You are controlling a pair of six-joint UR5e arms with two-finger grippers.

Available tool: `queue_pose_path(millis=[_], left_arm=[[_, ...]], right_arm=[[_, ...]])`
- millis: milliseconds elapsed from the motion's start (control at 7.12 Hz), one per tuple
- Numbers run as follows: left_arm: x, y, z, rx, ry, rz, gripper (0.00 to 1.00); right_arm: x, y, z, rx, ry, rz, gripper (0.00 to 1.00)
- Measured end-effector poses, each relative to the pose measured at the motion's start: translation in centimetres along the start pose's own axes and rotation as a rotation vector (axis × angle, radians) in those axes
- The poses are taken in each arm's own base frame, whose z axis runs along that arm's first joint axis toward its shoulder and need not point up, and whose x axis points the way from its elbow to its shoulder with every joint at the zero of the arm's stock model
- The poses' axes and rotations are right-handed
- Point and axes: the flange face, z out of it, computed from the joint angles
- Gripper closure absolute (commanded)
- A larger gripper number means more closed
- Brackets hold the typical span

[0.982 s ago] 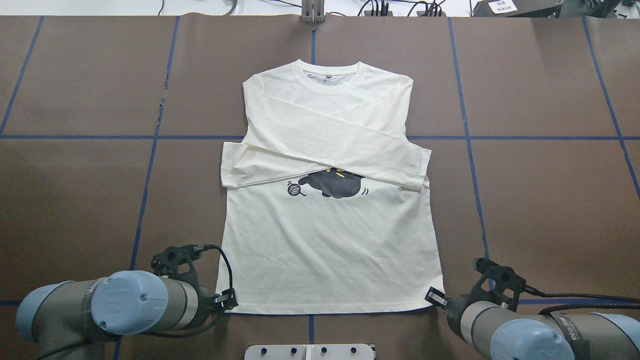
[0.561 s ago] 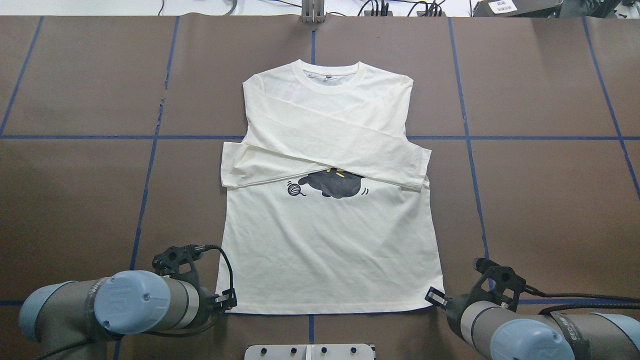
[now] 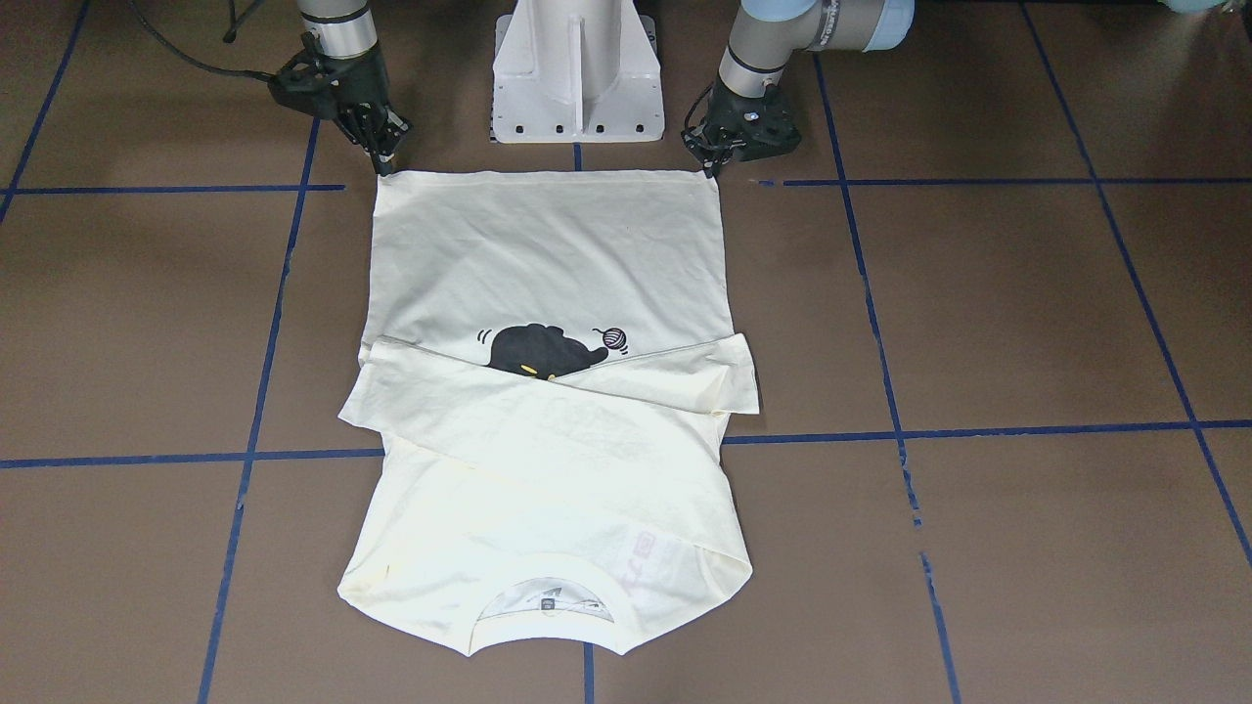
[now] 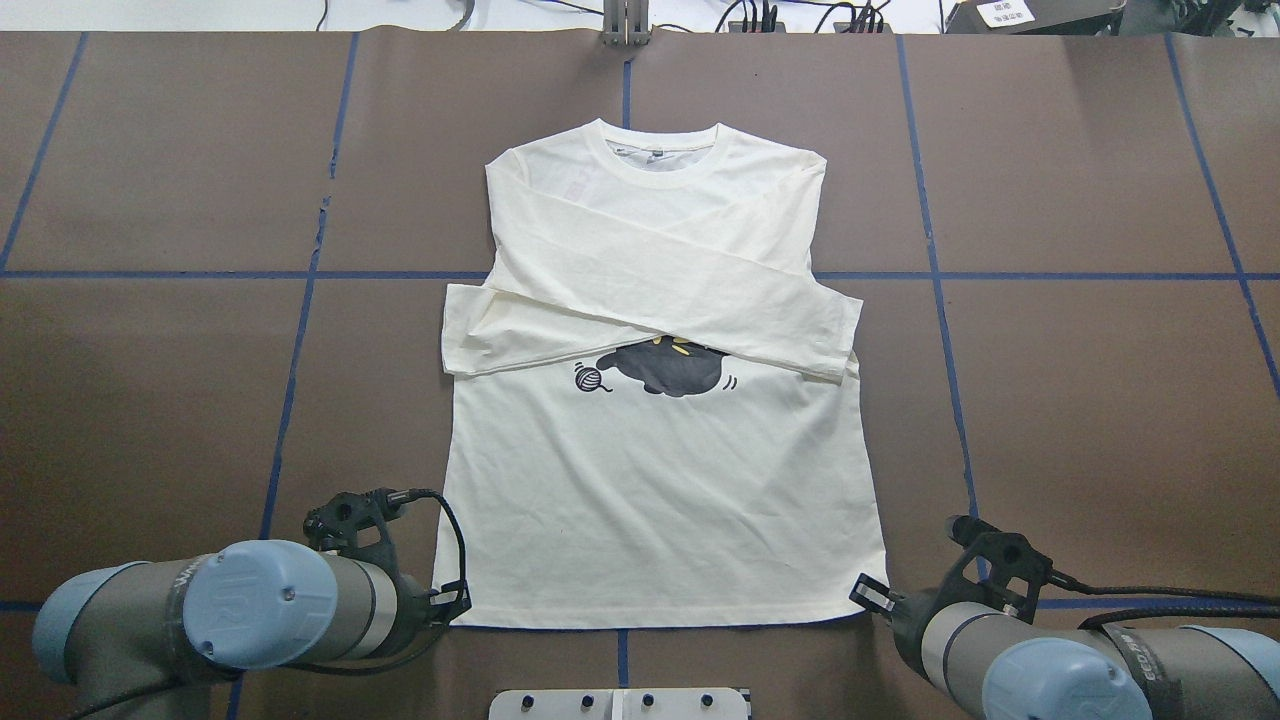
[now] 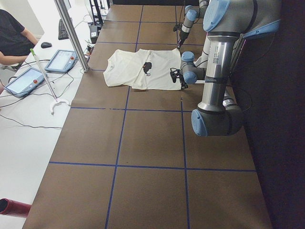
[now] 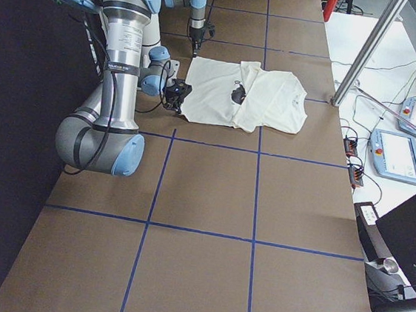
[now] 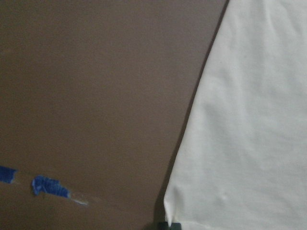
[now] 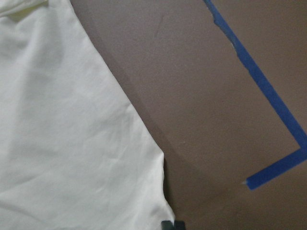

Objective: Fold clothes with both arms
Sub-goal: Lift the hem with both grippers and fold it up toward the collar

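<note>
The cream-white T-shirt (image 4: 660, 500) lies flat on the brown table, collar far from me, with both long sleeves folded across the chest. They partly cover the black cat print (image 4: 670, 368); the yarn ball (image 4: 589, 378) shows and the lettering is hidden. My left gripper (image 4: 455, 603) is down at the near-left hem corner and my right gripper (image 4: 870, 595) at the near-right hem corner. Both look shut on their corners. In the left wrist view the shirt (image 7: 249, 143) has its corner curled up at the fingertips. In the right wrist view the shirt (image 8: 62, 134) runs to the fingertips too.
The white pedestal base (image 3: 577, 68) stands between the two arms at the near edge. Blue tape lines (image 4: 300, 330) grid the brown table. A metal pole (image 5: 71, 33), control tablets (image 5: 59, 60) and a seated person (image 5: 14, 38) are beyond the far edge.
The left arm shifted very slightly and came back. The shirt and the right arm have not moved.
</note>
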Motion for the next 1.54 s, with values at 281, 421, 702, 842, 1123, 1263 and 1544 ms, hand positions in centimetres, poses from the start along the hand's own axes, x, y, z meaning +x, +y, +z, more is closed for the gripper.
queue_pose_path(millis=[281,421,702,842,1123,1263,1544], left_arm=[[-0.2,0.2,-4.2,-0.006,0.046,-0.014,1.00],[-0.3,0.5,-5.9,-0.022,0.062,-0.055,1.00],[-0.6,0.9,-8.5,-0.059,0.066,-0.128,1.00],[0.6,-1.0,-9.5,-0.030,0.091,-0.123,1.00],[6.2,-9.5,-9.7,0.104,0.144,-0.113,1.00],[7.9,-14.4,-9.7,0.175,0.142,-0.104,1.00],[8.0,-24.0,-9.9,0.299,0.123,-0.082,1.00]], right_arm=[[1.2,0.2,-2.9,-0.035,-0.011,-0.013,1.00],[1.9,0.8,-4.9,-0.068,-0.020,-0.029,1.00],[1.2,-0.2,-7.5,-0.082,-0.060,-0.017,1.00],[-0.2,-1.7,-7.2,-0.052,-0.084,-0.016,1.00],[-6.7,-7.6,-5.6,-0.005,-0.119,-0.035,1.00],[-10.0,-12.5,-4.8,-0.001,-0.099,-0.040,1.00],[-15.9,-23.2,-2.0,0.044,-0.040,-0.072,1.00]])
